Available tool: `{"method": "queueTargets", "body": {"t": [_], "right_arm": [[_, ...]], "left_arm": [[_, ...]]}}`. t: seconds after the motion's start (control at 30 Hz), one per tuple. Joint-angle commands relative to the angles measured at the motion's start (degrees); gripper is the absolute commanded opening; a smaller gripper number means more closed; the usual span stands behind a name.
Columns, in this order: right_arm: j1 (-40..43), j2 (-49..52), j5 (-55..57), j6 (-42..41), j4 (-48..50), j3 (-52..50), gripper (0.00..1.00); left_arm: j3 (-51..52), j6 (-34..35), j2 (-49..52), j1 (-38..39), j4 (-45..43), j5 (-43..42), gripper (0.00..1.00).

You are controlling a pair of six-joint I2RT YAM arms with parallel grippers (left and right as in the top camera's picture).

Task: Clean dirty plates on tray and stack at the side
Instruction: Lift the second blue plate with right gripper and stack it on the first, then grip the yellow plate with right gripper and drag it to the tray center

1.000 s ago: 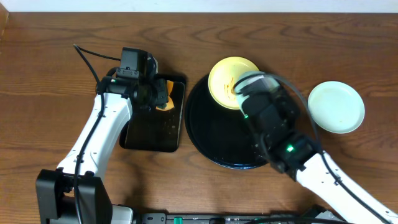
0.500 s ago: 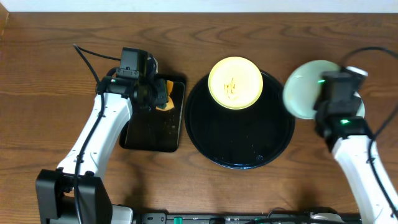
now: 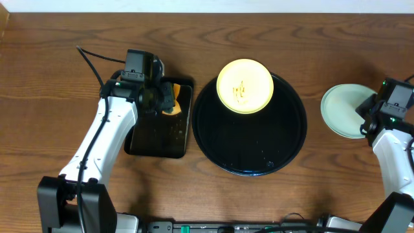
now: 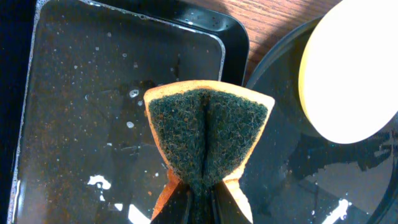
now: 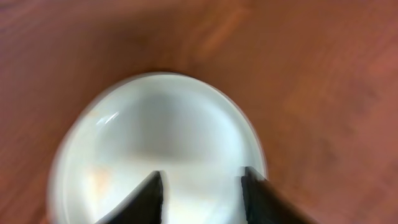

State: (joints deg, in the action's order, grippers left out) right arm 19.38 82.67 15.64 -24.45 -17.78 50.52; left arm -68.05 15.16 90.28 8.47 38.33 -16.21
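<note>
A pale yellow plate [image 3: 244, 86] with orange-brown smears lies on the far rim of the round black tray [image 3: 249, 145]. It also shows in the left wrist view [image 4: 354, 68]. A pale blue-white plate [image 3: 343, 110] lies on the bare wood to the right of the tray, blurred in the right wrist view [image 5: 155, 137]. I cannot tell whether another plate lies under it. My left gripper [image 4: 202, 208] is shut on a folded orange-and-green sponge [image 4: 208, 130] above the rectangular tray. My right gripper [image 5: 202, 183] is open and empty just above the pale plate.
The small rectangular black tray [image 3: 155, 139] holds wet specks and sits left of the round tray. A black cable [image 3: 90, 61] lies at the back left. Brown wood tabletop [image 3: 310, 45] surrounds both trays.
My right arm has swung from over the round tray to the right and now hovers at the pale plate. My left arm and the sponge have not moved.
</note>
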Motion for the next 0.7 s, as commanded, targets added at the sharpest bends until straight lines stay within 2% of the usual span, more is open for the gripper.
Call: {"method": "queueTargets", "body": {"t": [0.0,0.13,0.37,0.47,0.57,0.67], "right_arm": [[-0.72,0.2,-16.13,6.97,2.16,1.22,0.52],[-5.55,0.15,-29.0,14.8,3.41,1.22,0.6],[-18.95,1.79,-30.45,19.12,2.45,1.2,0.66],[-23.43,4.9,-28.72,18.03,3.63,1.2,0.65],[-26.12,9.53,-25.07,11.63,5.68,1.2,0.63],[-27.52,14.38,-25.05,7.96,9.7,1.2,0.54]], "left_arm": [[-0.42,-0.57,0.44,-0.09,-0.2,-0.26,0.08],[-0.42,-0.57,0.44,-0.09,-0.2,-0.26,0.07],[-0.42,-0.57,0.44,-0.09,-0.2,-0.26,0.07],[-0.42,-0.57,0.44,-0.09,-0.15,-0.26,0.08],[-0.42,-0.57,0.44,-0.09,-0.15,-0.26,0.08],[-0.42,-0.57,0.44,-0.04,-0.17,-0.26,0.07]]}}
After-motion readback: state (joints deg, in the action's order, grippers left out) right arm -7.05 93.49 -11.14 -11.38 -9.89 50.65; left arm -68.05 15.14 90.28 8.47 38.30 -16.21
